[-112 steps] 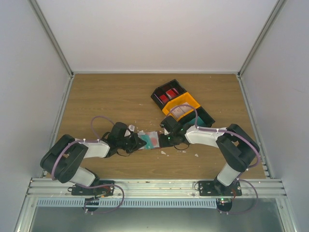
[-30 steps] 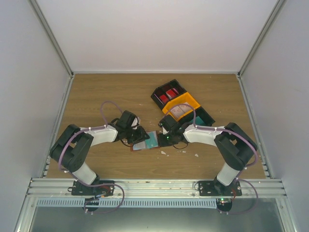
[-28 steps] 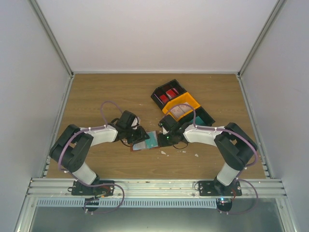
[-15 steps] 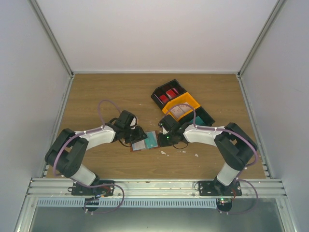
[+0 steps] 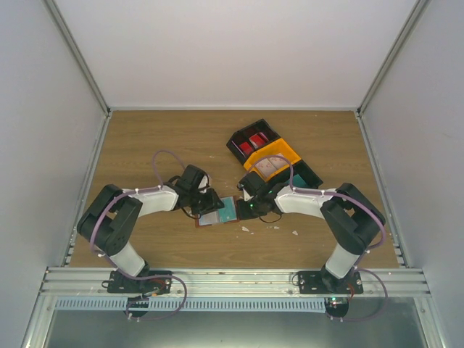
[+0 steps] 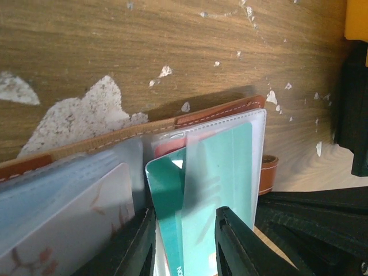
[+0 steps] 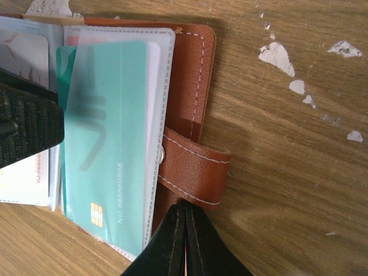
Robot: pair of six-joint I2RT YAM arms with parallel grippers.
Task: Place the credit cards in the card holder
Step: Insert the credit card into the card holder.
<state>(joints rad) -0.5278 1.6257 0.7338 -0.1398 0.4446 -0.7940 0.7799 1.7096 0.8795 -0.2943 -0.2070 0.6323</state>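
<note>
The reddish-brown card holder (image 5: 212, 222) lies open on the table between the arms; it also shows in the left wrist view (image 6: 213, 115) and the right wrist view (image 7: 190, 75). A teal card (image 6: 167, 195) sits most of the way inside its clear right sleeve (image 7: 109, 132), one corner sticking out. A red card edge (image 7: 72, 40) peeks out behind it. A whitish card (image 6: 75, 218) lies in the left sleeve. My left gripper (image 6: 184, 250) is open, its fingers straddling the teal card's inner edge. My right gripper (image 7: 185, 210) is shut, its tips pressed on the holder just under the snap tab (image 7: 192, 169).
The black-and-orange bin tray (image 5: 257, 160) stands behind the holder, with red cards (image 5: 252, 141) in its far compartment and a whitish card (image 5: 272, 167) in the orange one. Small white scraps (image 5: 246, 229) lie on the wood near the holder.
Since 3.7 s ago my left gripper has moved only a little, over the holder. Over the last second only the left elbow has shifted a little. The right arm is still.
</note>
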